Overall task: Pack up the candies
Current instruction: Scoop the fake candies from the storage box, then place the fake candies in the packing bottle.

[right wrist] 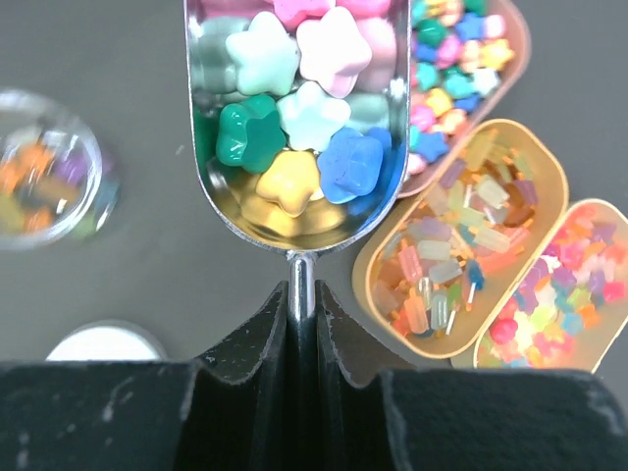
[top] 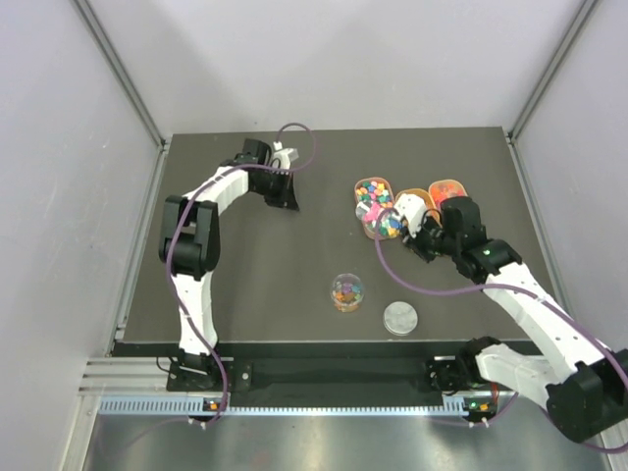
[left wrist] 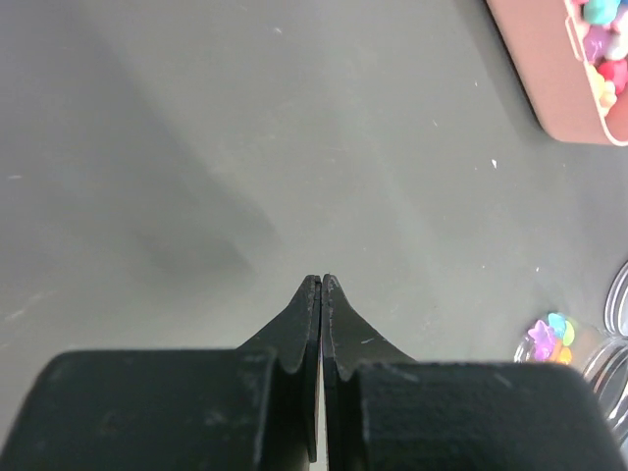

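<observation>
Right fingers [right wrist: 250, 339] clamp the handle of a scoop [right wrist: 300, 275] heaped with candies [right wrist: 294, 108], top centre; left fingers [left wrist: 294, 324] pressed together above the tabletop [left wrist: 196, 147].

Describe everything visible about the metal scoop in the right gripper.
The scoop is shiny silver metal, with a rounded bowl and a thin stem. The right gripper pinches that stem, holding the bowl about level. It is filled with coloured star-shaped candies and hangs beside the orange trays.
</observation>
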You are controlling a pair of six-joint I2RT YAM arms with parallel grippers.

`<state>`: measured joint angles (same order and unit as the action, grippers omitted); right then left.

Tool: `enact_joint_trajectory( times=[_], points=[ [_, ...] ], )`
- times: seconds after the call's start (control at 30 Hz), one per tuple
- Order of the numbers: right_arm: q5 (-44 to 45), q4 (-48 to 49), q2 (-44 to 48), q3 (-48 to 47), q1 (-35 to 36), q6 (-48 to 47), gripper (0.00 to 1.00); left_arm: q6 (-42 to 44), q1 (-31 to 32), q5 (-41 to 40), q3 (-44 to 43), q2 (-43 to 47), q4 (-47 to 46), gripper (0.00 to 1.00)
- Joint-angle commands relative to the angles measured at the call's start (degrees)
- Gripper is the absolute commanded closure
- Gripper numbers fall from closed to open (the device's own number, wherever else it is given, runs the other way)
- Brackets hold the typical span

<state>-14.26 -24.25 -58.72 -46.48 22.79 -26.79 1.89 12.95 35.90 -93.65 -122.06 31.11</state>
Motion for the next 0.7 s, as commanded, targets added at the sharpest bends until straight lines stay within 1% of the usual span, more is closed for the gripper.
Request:
enact_joint_trajectory(
  times=[0.0, 0.2, 0.3, 0.43, 0.67],
  points=[
    [-7.62, -11.85, 3.61, -0.54, 0.51, -16.25, 1.00, 1.19, -0.29, -0.04, 0.74, 4.81, -3.15, 1.00],
    [-8.07, -23.01, 3.00, -2.47, 1.99, -27.33, 1.00, -0.22, -0.91, 0.05, 3.90, 6.13, -6.15, 1.00],
    [-6.31, -26.36, 1.42, -3.88, 3.84, -29.98, 1.00, -0.75, -1.26, -0.04, 5.13, 6.92, -7.38, 1.00],
    [-3.59, -28.13, -0.60, -5.73, 7.00, -31.66, 1.00, -1.63, -1.70, 0.14, 7.33, 8.33, -9.58, 1.00],
    [2.22, -28.22, -2.54, -5.29, 12.63, -32.28, 1.00, -1.63, -2.49, 0.57, 10.76, 10.26, -11.51, 1.00]
  ],
)
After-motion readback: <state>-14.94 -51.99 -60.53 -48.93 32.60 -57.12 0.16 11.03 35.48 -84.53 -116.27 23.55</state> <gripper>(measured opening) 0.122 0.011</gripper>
